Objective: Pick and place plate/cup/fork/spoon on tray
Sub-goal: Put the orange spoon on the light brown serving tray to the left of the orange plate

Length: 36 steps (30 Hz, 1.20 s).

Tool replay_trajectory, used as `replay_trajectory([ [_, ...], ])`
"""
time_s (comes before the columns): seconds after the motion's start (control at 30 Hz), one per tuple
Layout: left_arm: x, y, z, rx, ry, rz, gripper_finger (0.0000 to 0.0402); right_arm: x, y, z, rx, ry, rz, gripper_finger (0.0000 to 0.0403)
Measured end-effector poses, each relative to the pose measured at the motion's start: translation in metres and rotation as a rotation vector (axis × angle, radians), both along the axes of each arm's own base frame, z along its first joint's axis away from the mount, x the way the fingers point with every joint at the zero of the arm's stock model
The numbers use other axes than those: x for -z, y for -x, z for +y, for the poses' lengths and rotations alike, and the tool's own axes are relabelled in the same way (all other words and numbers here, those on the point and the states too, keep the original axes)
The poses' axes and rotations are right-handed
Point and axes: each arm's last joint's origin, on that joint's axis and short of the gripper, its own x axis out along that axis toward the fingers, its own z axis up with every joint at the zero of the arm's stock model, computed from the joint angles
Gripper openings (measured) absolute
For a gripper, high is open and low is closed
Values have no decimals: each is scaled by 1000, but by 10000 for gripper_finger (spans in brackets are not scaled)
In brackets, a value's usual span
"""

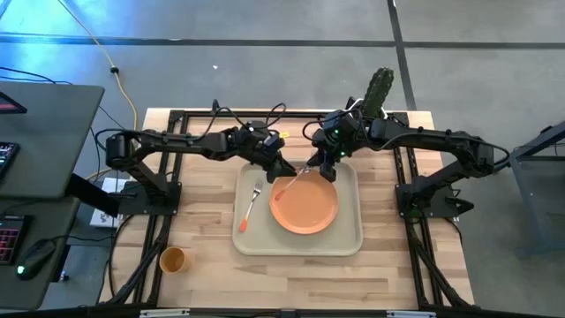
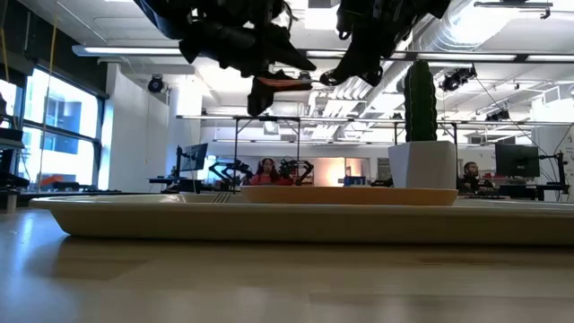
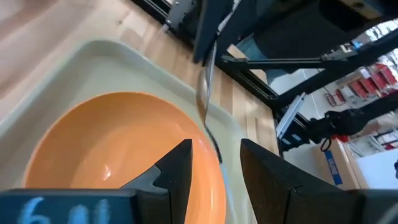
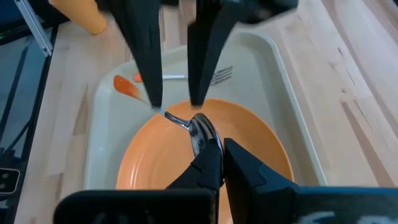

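Observation:
The beige tray [image 1: 349, 243] lies mid-table with the orange plate [image 1: 305, 208] and the fork [image 1: 250, 205] on it. The orange-yellow cup [image 1: 172, 260] stands on the table near the front left. The spoon [image 4: 189, 124] hangs in the air over the plate's far edge, between my two grippers. My right gripper [image 4: 219, 144] is shut on it. My left gripper [image 3: 214, 146] is open just left of it, and the spoon's handle end [image 2: 282, 82] reaches in between its fingers. My right gripper pinches the spoon at its silver bowl [image 4: 200, 132] between its fingertips, coming slanting down from the table's far right. The spoon is lifted clear above the plate, about level, its handle pointing toward my left gripper. My left gripper's one fingertip [image 4: 155, 102] stands right at the spoon's neck; I cannot tell whether it touches.
A white pot with a green cactus [image 1: 378, 88] stands at the far right, behind my right arm. Bare wood shows in front of the tray and to its right [image 1: 388, 265].

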Motion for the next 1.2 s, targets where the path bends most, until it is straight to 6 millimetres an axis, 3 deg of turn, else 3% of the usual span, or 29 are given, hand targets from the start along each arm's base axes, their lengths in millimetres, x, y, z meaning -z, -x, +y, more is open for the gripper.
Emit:
replay_trajectory([
  [0.27,27,-14,-5,19,44,57,107,-1,-1,-1,8,11,-17,0],
  [0.57,18,-12,-1,-100,80,48,14,1,0,3,17,7,22,0],
  [0.83,15,-12,-11,-230,126,63,3,1,0,1,140,-12,37,31],
  [1.03,25,14,-34,-467,186,123,2,4,6,-2,379,-40,114,92],
  [1.2,54,58,-61,-601,268,227,1,9,8,12,438,-43,192,115],
])
